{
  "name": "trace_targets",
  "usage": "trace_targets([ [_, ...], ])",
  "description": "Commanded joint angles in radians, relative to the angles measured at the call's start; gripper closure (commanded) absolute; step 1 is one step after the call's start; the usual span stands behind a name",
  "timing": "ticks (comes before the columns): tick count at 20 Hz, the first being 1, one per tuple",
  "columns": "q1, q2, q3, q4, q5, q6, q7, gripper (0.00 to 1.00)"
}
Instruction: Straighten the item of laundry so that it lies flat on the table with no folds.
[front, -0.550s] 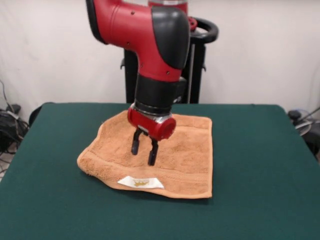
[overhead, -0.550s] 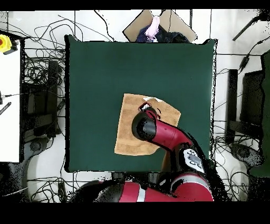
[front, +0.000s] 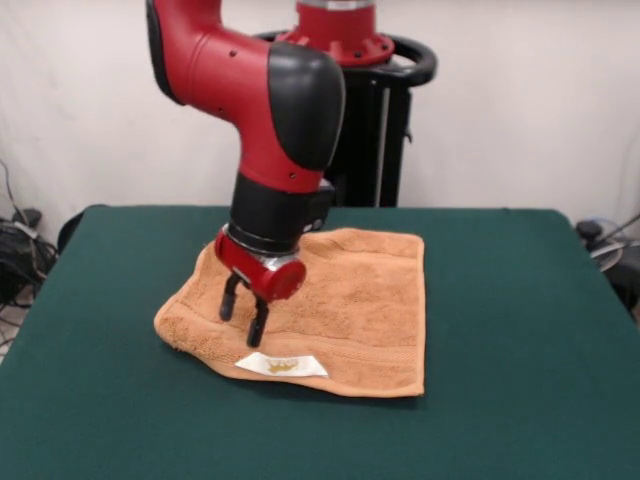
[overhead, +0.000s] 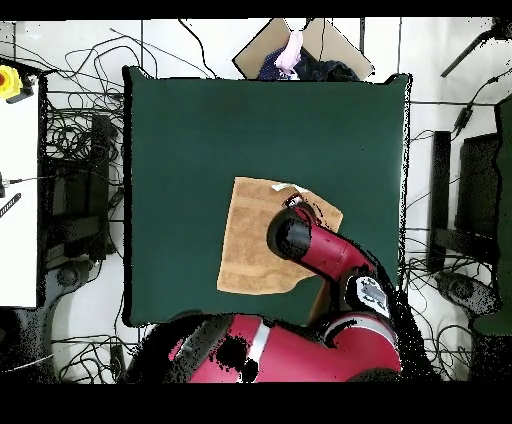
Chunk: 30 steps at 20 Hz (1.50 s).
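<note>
The orange-tan towel (front: 345, 295) lies mid-table on the dark green table (front: 500, 400), mostly spread out. Its front left corner looks turned over, with the white label (front: 282, 366) showing at the front edge. My gripper (front: 240, 328) points down over the towel's left front part, just behind the label. Its two black fingers (front: 229, 298) stand apart with nothing between them. I cannot tell whether the tips touch the cloth. In the overhead view the towel (overhead: 245, 245) lies near the table's (overhead: 200, 130) robot side. The arm's wrist (overhead: 293, 238) covers the towel's right part and hides the gripper.
The black pedestal (front: 372, 130) stands behind the table's far edge. Cables (overhead: 75, 150) lie on the floor around the table. A white bench (overhead: 18, 200) stands at the overhead view's left. A brown box with pink and dark things (overhead: 295, 55) sits beyond the far edge.
</note>
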Motion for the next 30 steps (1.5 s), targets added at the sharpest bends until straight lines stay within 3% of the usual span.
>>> trace_targets([
  [1,0.083,0.038,-0.130,-0.071,0.097,0.093,0.166,0.00],
  [13,0.113,0.035,-0.212,-0.083,0.077,0.039,0.134,0.00],
  [19,0.060,0.015,-0.140,-0.096,-0.019,0.040,0.047,0.00],
  [25,0.047,0.031,-0.073,-0.084,-0.038,0.033,0.066,0.00],
  [30,0.094,0.050,-0.073,-0.058,-0.007,-0.001,0.129,0.00],
])
